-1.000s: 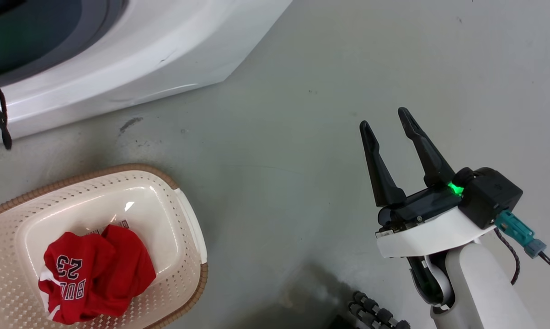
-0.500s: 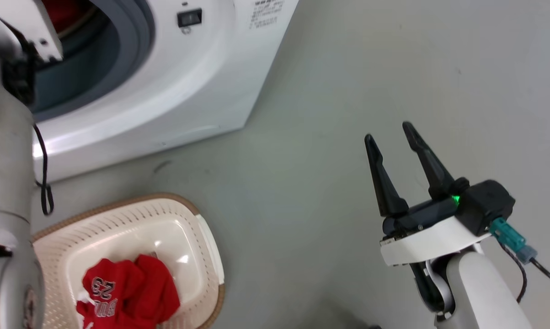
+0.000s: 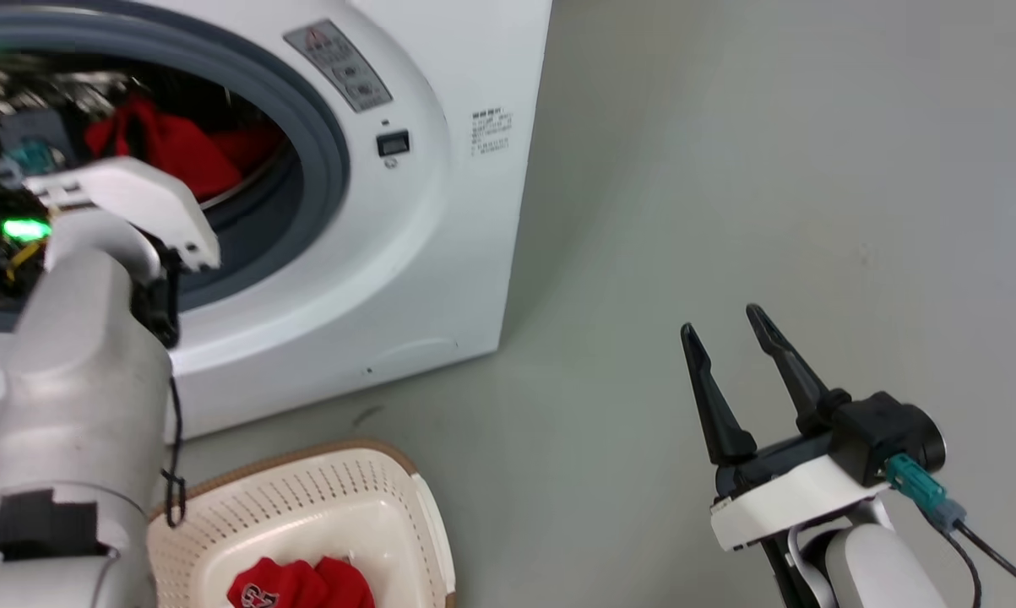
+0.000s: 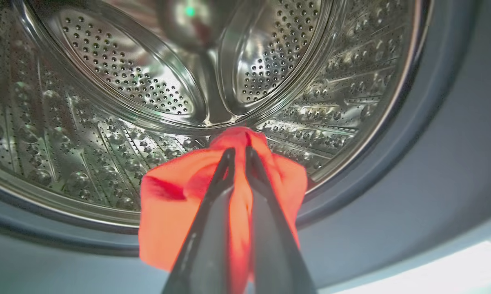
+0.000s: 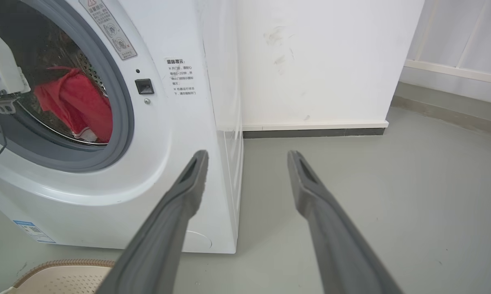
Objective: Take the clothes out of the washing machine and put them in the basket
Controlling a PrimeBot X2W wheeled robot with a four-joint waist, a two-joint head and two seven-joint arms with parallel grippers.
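Note:
The white washing machine (image 3: 440, 253) stands with its porthole open. My left arm reaches into the steel drum (image 4: 118, 81). There my left gripper (image 4: 237, 152) is shut on a plain red garment (image 4: 167, 212), which drapes around the fingers near the grey gasket. The same red garment (image 5: 82, 106) shows through the porthole in the right wrist view, and again as a red garment (image 3: 170, 152) in the head view. The basket (image 3: 305, 507) sits on the floor before the machine, with a lettered red garment (image 3: 301, 587) in it. My right gripper (image 3: 731, 325) hangs open over bare floor, far right of the basket.
Grey floor stretches to the right of the washing machine. A white wall with a dark skirting (image 5: 310, 132) stands behind it. A black cable (image 3: 174, 456) dangles from my left forearm over the basket's rim (image 5: 61, 264).
The head camera has tilted up, so the open porthole came into view and the basket slid to the bottom edge. My left arm has started to draw back out of the drum. The right gripper stays open.

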